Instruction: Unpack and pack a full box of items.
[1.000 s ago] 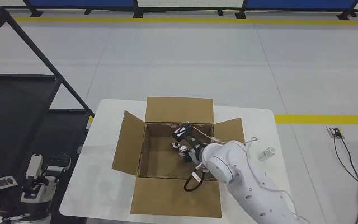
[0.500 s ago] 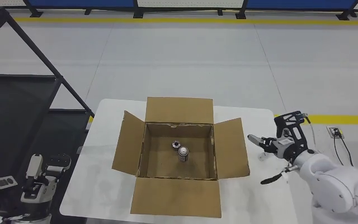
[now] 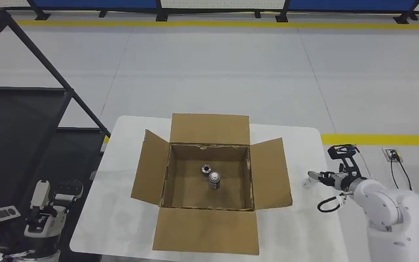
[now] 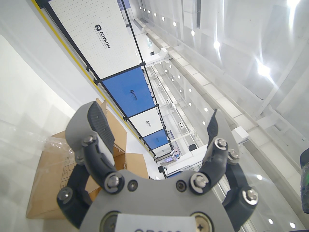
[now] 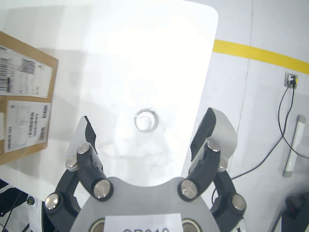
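Right pincer [image 5: 148, 116] (spread); clear item [image 5: 146, 123] just beneath

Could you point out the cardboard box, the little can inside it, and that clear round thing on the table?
cardboard box [image 3: 268, 171]: top view, a side flap.
little can [image 3: 213, 180]: top view, its top.
clear round thing [image 5: 146, 121]: right wrist view, its middle.

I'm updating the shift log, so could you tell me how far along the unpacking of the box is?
Done: one small clear item sits on the table beside the open box. In hand: nothing; the right gripper hangs open above that item, and the left gripper is open too. Left: two small items sit in the box, then all the repacking.
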